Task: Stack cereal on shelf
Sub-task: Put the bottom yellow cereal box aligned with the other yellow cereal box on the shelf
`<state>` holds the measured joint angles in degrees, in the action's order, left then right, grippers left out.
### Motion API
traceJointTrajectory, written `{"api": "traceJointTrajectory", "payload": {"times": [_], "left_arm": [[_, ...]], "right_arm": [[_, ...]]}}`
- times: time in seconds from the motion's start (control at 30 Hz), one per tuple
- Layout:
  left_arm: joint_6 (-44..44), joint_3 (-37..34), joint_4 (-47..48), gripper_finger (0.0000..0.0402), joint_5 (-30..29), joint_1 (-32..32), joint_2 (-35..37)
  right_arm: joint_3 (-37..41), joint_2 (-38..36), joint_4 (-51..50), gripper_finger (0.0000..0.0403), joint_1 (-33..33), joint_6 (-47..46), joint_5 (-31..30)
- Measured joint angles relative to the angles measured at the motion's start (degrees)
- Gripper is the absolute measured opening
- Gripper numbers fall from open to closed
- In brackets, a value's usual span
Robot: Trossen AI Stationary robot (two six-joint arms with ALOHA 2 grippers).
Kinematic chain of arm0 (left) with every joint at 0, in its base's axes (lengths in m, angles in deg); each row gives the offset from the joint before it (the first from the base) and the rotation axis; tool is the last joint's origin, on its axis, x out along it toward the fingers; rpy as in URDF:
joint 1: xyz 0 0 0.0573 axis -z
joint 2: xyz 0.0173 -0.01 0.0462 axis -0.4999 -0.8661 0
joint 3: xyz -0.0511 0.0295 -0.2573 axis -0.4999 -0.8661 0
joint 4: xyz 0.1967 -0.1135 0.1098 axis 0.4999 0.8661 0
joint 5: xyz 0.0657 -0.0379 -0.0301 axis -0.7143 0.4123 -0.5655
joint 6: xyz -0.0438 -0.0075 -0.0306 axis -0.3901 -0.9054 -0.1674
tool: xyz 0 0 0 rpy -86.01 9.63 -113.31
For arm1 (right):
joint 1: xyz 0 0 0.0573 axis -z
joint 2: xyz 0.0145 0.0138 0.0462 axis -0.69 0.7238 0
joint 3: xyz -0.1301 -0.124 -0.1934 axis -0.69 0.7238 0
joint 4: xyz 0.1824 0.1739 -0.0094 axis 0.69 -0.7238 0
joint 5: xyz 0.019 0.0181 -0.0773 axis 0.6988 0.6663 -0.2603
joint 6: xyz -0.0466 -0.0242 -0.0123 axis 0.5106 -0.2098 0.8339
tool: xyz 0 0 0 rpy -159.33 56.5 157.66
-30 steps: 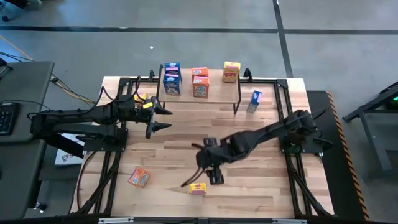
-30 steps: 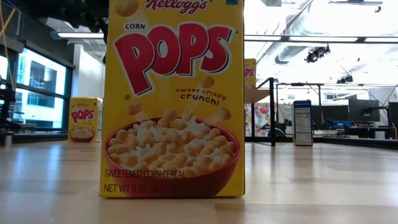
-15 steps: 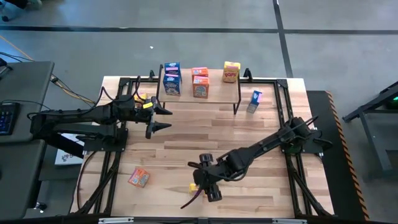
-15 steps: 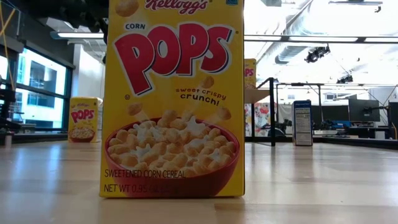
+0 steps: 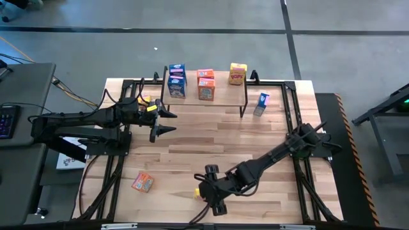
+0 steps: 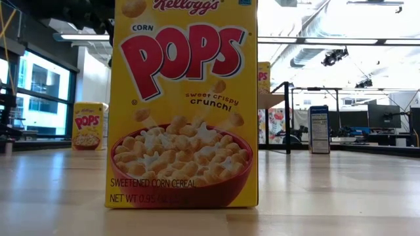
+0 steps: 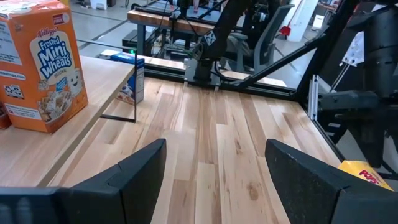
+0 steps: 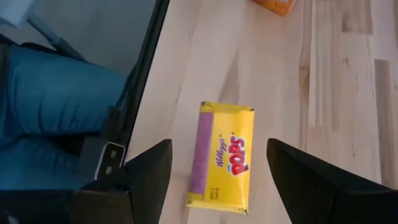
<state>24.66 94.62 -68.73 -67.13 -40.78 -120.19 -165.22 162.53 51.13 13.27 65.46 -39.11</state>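
Hovering open, right tool (image 8: 214,180) frames yellow "Kellogg's POPS" box (image 8: 222,157) upright

Three blue boxes (image 5: 176,84), three orange boxes (image 5: 206,90), three yellow boxes (image 5: 238,75)

Robotics lab / open industrial workspace, not a home. Evidence: butcher-block table (image 5: 255,137) bolted inside a black metal frame (image 5: 291,121), standing on bare grey concrete floor (image 5: 192,41) marked with dark tape lines. Low view shows exposed ceiling ducting (image 6: 308,56), strip lights (image 6: 328,41), a ceiling-mounted fixture (image 6: 333,57) and big windows (image 6: 39,82) on one side. Desks with monitors (image 6: 384,117) sit in the background. Left wrist view shows an office chair (image 7: 270,34) and more benches (image 7: 168,18). A keyboard (image 5: 7,120) sits on a side desk.
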Motion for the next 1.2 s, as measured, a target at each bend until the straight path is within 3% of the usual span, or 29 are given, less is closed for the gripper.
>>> {"api": "traceJointTrajectory", "payload": {"times": [0.53, 0.97, 1.2], "left_arm": [[0.00, 0.00, -0.01, 0.0266, 0.01, 0.02, -0.01], [-0.01, 0.00, -0.01, 0.0266, 0.00, 0.00, -0.01], [-0.01, 0.01, 0.00, 0.0266, 0.01, 0.01, -0.01]], "right_arm": [[0.00, 2.35, 0.64, 0.0255, 0.33, -0.03, 1.77], [0.00, 4.32, -0.97, 0.0254, 0.41, -2.41, -0.85], [0.00, 6.09, -1.69, 0.0219, 0.88, -3.62, 1.81]]}}
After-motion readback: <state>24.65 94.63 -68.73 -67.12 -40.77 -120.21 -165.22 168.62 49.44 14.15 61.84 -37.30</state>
